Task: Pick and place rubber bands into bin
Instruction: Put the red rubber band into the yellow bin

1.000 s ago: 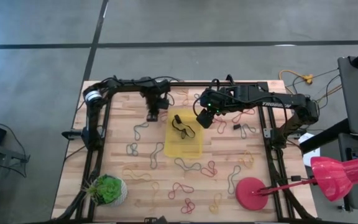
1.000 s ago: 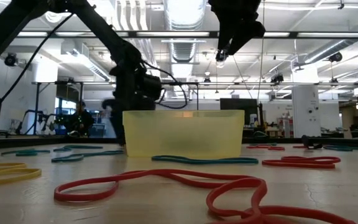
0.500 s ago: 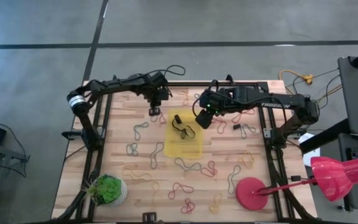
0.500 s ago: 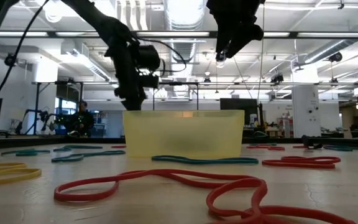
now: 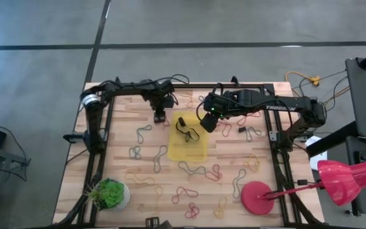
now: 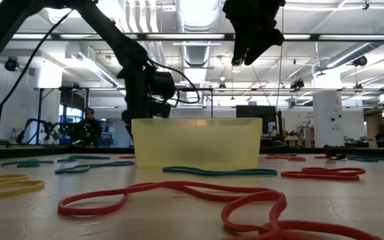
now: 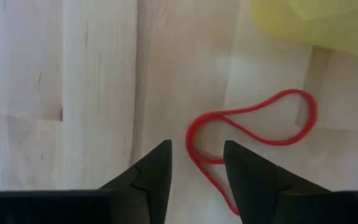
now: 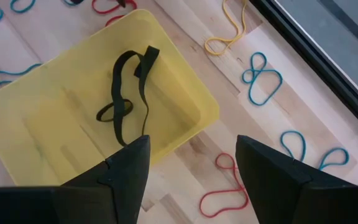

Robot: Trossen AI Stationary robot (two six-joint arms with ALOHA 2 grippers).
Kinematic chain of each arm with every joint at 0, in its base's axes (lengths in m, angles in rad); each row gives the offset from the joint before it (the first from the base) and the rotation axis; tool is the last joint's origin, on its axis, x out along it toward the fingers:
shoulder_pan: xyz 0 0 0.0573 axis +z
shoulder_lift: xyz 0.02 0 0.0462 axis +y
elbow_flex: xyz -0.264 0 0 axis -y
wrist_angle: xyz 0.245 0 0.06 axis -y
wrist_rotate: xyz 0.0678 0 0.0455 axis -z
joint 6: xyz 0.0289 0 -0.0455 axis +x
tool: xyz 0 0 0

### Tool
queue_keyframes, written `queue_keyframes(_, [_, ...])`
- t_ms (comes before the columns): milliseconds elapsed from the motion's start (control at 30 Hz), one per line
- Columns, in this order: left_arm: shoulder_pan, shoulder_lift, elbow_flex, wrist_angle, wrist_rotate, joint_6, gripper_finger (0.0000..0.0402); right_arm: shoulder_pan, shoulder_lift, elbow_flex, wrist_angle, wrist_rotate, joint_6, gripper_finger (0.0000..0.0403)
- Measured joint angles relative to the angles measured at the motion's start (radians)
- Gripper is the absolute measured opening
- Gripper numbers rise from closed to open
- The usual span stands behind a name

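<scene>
The bin (image 5: 189,149) is a yellow tray in the middle of the table, with a black rubber band (image 5: 186,129) lying inside it (image 8: 122,107). My left gripper (image 5: 159,117) is low by the bin's far left corner (image 7: 309,22). It is open (image 7: 196,144) over one end of a red rubber band (image 7: 314,115) that lies flat on the wood. My right gripper (image 5: 207,123) hangs open high above the bin's far right edge (image 6: 244,59), with nothing between its fingers (image 8: 192,142). My left gripper points down with its fingers on either side of one end loop of the red rubber band (image 7: 194,146). One strand runs under one finger (image 7: 241,180). I cannot tell whether the fingers touch the band, which lies flat on the table.
Many loose rubber bands lie around the bin, among them red (image 5: 205,173), blue-grey (image 5: 143,132) and yellow (image 5: 138,180) ones. A green plant ball (image 5: 110,194) stands near left, a red disc (image 5: 257,196) near right, and a small dark block (image 5: 241,130) right of the bin.
My left gripper has risen a little and gone toward the far edge, then come back down beside the bin's far left corner. My right gripper has kept still above the bin.
</scene>
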State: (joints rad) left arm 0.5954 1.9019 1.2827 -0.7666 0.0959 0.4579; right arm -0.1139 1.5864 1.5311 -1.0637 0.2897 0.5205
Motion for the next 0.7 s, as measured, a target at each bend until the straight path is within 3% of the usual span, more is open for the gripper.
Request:
queue_keyframes(233, [0.003,0.054,0.006,0.003,0.011,0.024,0.0119,0.0,0.0,0.0,-0.002,-0.001,0.0,0.0224])
queue_keyframes(533, [0.002,0.105,0.0,-0.002,0.042,0.051,0.001,0.0,0.0,0.0,-0.003,-0.002,0.0,0.0224])
queue_keyframes(700, [0.0,0.099,-0.002,-0.026,0.083,0.053,0.0001,0.0,0.0,0.0,-0.003,-0.002,0.0,0.0224])
